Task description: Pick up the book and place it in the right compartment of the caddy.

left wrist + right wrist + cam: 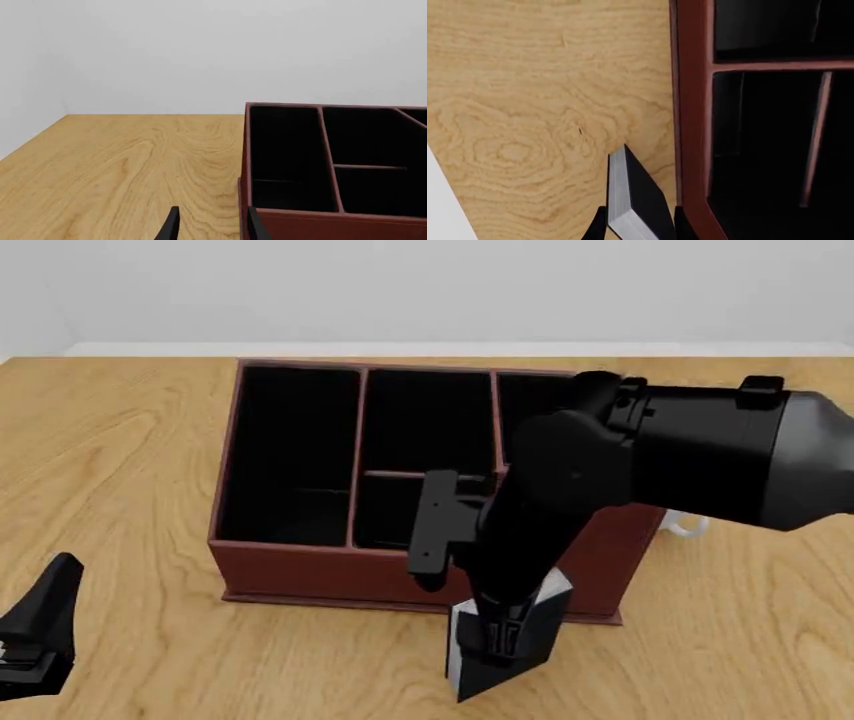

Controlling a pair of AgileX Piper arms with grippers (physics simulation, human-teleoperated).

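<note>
Our right gripper is clamped on the book, which we hold tilted above the table, just in front of the caddy and outside its compartments. Our left gripper hangs with fingers spread beside the caddy's left end.

Your black right arm reaches in from the right and bends steeply downward, its right gripper pointing down with fingers clamped on a small black hardback book. Your left gripper sits low at the near left, fingers parted, holding nothing.
</note>
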